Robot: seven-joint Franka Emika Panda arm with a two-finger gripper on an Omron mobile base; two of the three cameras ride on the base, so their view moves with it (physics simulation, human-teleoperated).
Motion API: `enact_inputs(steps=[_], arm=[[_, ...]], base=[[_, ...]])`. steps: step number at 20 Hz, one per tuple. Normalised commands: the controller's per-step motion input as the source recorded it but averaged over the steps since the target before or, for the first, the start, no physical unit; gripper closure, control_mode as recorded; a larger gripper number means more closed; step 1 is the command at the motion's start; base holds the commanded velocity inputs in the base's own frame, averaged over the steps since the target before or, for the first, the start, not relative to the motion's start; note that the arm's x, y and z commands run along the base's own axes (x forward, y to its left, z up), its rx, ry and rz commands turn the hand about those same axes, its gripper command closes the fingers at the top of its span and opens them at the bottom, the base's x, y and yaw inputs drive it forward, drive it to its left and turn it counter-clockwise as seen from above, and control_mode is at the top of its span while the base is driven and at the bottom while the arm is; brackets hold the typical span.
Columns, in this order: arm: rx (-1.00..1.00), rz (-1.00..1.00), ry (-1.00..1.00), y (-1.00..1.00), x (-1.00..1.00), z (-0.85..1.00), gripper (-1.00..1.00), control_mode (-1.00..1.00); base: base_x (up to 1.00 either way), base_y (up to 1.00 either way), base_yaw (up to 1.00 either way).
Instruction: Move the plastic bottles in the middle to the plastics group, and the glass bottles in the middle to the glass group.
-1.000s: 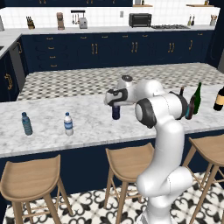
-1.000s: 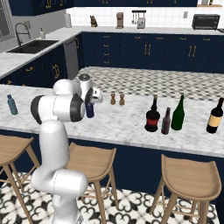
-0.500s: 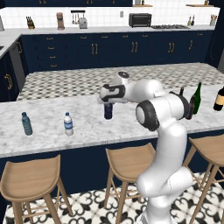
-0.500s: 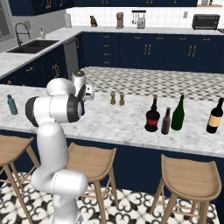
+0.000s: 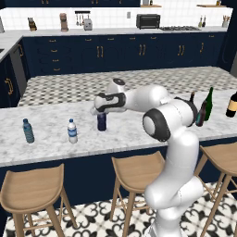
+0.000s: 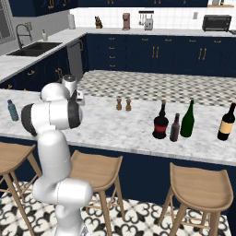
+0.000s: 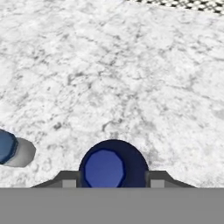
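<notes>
Navy plastic, opaque with a blue cap: the navy bottle (image 5: 101, 121) is held upright in the gripper and being carried left over the marble worktop (image 5: 55, 148), about midway between its front edge and the patterned strip behind, toward the left half. The end effector (image 5: 100, 110) sits directly over it, and in the hand view the cap (image 7: 104, 168) fills the gap between the two finger tips (image 7: 65, 179), one at each side of the bottle's shoulder. The jaws look closed around the bottle at a middling width, so I judge it gripped.

The plastics group lies further left along the same worktop: a white-labelled water bottle (image 5: 72, 131) near the navy one and a teal water bottle (image 5: 28, 131) beyond it, close to the front edge.

Risks from here, as I judge them:
- The grip is high, near the cap, so the bottle could swing or slip out during a fast sideways carry.
- A low path leftward could knock over the white-labelled water bottle, which stands closest.
- Letting go while the bottle is tilted or above the stone could leave it toppled and rolling toward the front edge.
</notes>
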Motion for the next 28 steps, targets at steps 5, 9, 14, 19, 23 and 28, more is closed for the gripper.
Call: enact_inputs(steps=[5, 9, 14, 19, 23, 28], arm=[[0.00, 0.19, 0.00, 0.27, -0.41, 0.00, 1.00, -1.00], [0.00, 0.15, 0.00, 0.16, -0.33, 0.00, 1.00, -1.00], [0.01, 0.13, -0.01, 0.36, -0.12, 0.00, 1.00, -1.00], [0.00, 0.08, 0.00, 0.34, 0.00, 0.00, 1.00, -1.00], [0.00, 0.08, 0.00, 0.23, 0.00, 0.00, 1.00, -1.00], [0.00, 0.08, 0.00, 0.20, 0.00, 0.00, 1.00, -1.00]], base=[[0.00, 0.00, 0.00], [0.00, 0.00, 0.00], [0.00, 0.00, 0.00], [0.00, 0.00, 0.00], [0.00, 0.00, 0.00], [0.00, 0.00, 0.00]])
